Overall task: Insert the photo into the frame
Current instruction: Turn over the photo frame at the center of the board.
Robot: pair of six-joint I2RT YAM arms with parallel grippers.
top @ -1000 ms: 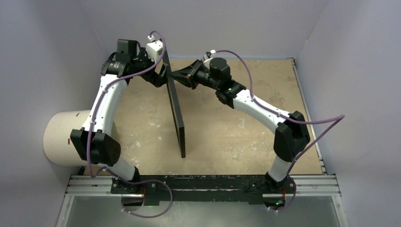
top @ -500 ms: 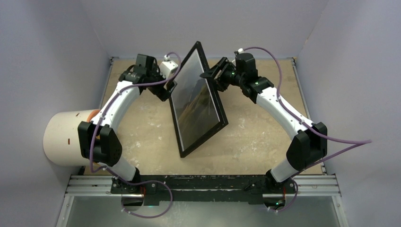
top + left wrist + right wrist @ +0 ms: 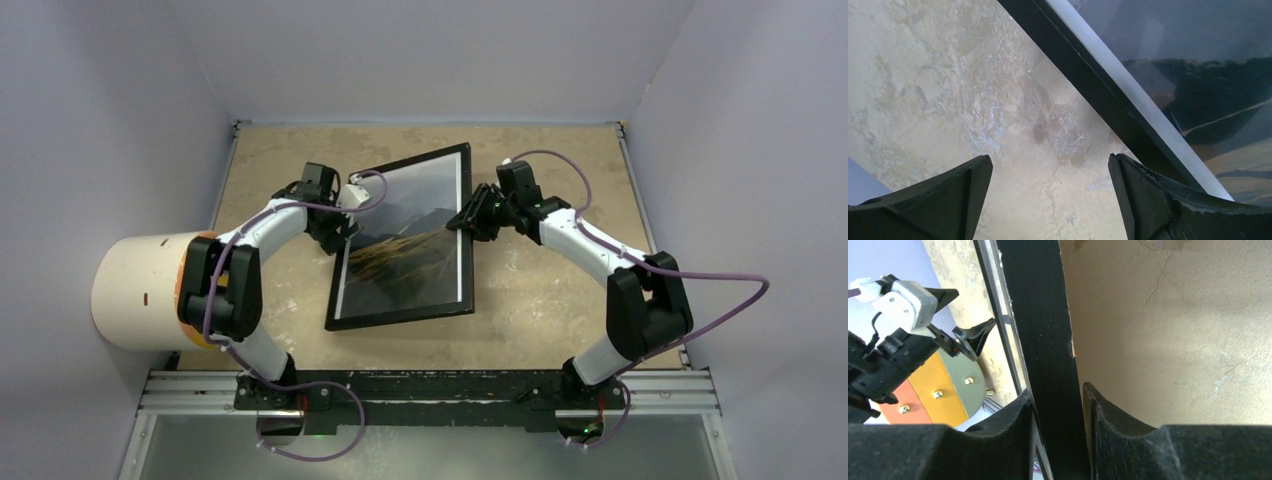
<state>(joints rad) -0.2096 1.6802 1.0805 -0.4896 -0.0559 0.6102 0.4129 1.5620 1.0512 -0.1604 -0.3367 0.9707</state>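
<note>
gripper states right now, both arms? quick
Left gripper: open, holding nothing, next to the frame.
Right gripper: shut on the frame's black edge.

**Three camera views**

Top camera looks down from behind onto the whole tan bench (image 3: pixel 560 300). Wrist cameras sit close behind the left end effector (image 3: pixel 1048 160) and right end effector (image 3: pixel 1057 391); all share the thin black picture frame (image 3: pixel 1038 300).

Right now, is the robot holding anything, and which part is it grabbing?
Yes. The right gripper pinches the frame by its black right-hand edge, a finger on each side. The left gripper is open beside the frame, holding nothing.
</note>
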